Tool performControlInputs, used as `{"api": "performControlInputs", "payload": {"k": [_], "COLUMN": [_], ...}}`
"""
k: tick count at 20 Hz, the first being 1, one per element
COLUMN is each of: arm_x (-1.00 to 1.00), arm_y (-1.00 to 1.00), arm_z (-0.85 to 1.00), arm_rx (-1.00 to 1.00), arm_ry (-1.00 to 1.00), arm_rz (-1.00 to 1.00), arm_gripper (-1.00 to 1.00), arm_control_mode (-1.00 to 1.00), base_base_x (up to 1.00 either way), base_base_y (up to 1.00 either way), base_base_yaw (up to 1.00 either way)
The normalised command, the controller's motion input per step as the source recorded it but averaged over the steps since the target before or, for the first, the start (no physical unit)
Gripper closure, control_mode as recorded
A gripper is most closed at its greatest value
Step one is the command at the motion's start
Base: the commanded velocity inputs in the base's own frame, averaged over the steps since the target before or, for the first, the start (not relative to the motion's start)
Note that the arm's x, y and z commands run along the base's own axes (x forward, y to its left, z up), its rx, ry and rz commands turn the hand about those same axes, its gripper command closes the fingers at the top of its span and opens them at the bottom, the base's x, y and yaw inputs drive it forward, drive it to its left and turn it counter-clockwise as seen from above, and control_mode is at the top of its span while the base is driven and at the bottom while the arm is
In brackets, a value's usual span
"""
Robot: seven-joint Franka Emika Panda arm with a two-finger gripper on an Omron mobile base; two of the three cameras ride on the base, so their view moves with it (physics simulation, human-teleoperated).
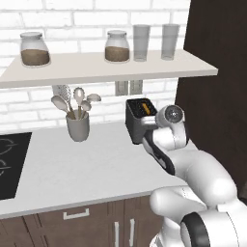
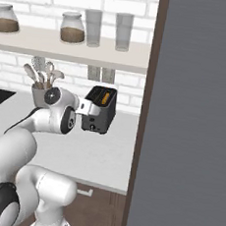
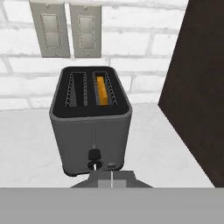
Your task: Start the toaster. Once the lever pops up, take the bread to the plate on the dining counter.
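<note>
The dark grey toaster stands on the white worktop against the brick wall, also seen in the left base view and the right base view. The bread sits deep in its right slot, only the orange edge showing. The black lever knob sits low on the front face's track, above a small dial. My gripper is shut, its fingertips together just in front of and below the lever. The hand is close against the toaster's front. The plate and the dining counter are out of view.
A grey utensil cup stands left of the toaster. A black hob lies at the far left. A tall dark cabinet walls off the right. A shelf with jars and glasses hangs overhead. Two wall outlets sit behind the toaster.
</note>
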Motion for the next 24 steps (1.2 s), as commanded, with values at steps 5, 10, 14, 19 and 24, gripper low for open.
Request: {"api": "performControlInputs", "payload": {"k": [5,10,14,19,24], "arm_x": [-0.07,0.0,0.06,0.01,0.0], "arm_y": [0.29,0.46,0.51,0.09,0.0], "arm_z": [0.03,0.0,0.0,0.0,0.0], "arm_rx": [-0.06,-0.07,-0.06,0.0,0.0], "arm_ry": [0.03,0.02,0.1,0.01,0.0], "arm_rz": [0.0,0.0,0.0,0.0,0.0], "arm_gripper": [-1.0,-1.0,-1.0,-1.0,-1.0], "arm_control_mode": [-1.0,-1.0,-1.0,-1.0,-1.0], "base_base_x": [0.0,0.0,0.0,0.0,0.0], "base_base_y": [0.0,0.0,0.0,0.0,0.0], "base_base_yaw": [0.0,0.0,0.0,0.0,0.0]}}
